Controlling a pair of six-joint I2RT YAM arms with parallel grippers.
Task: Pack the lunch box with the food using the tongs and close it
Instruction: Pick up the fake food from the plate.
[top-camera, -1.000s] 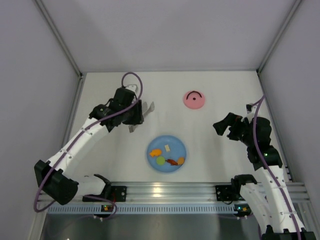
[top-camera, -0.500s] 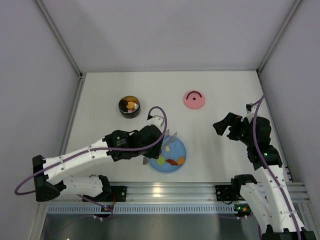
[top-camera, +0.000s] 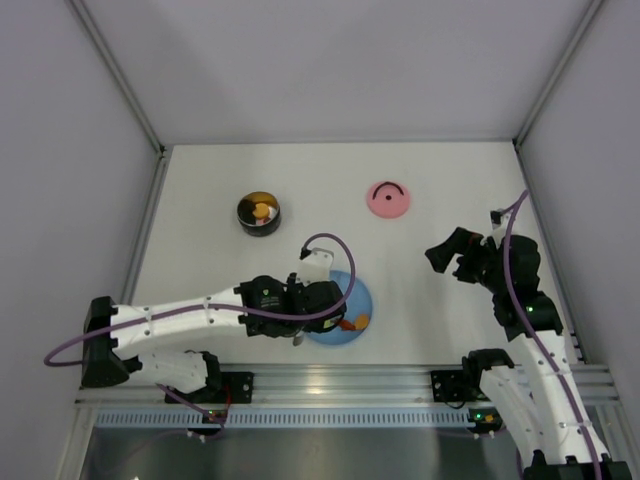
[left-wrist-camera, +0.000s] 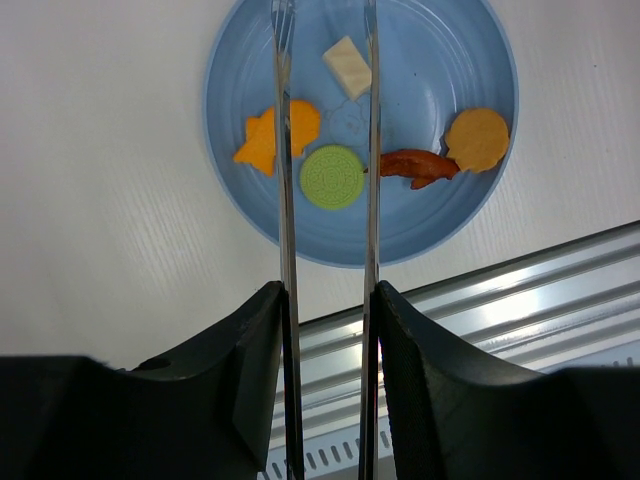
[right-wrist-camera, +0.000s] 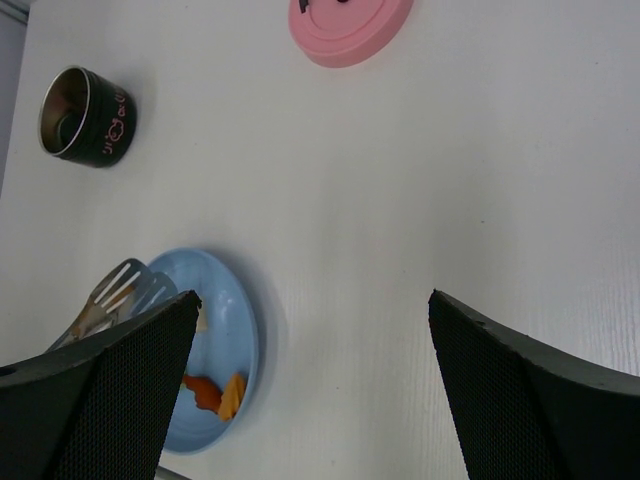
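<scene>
Silver metal tongs (left-wrist-camera: 284, 200), long, thin and two-armed, are clamped from outside by the left gripper (left-wrist-camera: 327, 297). Their arms are half squeezed and reach over the flat round blue plate (left-wrist-camera: 430, 85) by the tabletop's near edge, with nothing pinched between them. The risk, I judge, lies in the flat food: slim tips may skate off a thin piece or push it over the rim. The green disc (left-wrist-camera: 333, 176) sits between the arms with the orange fish (left-wrist-camera: 262, 140) under the left one, so a squeeze could catch both. The carry to the small round steel lunch box (right-wrist-camera: 108, 128) with its dark wall, toward the far-left corner, could shake a piece loose. Count: one pair of tongs, one plate, one lunch box and one round pink lid (top-camera: 388, 198) near the far edge. Five pieces lie on the plate, adding a cream block (left-wrist-camera: 345, 66), red-brown strip (left-wrist-camera: 418, 166) and orange shell (left-wrist-camera: 477, 138). At least one orange piece (top-camera: 262, 209) lies in the box. The right gripper (top-camera: 443, 253) hangs spread wide and empty by the right edge.
</scene>
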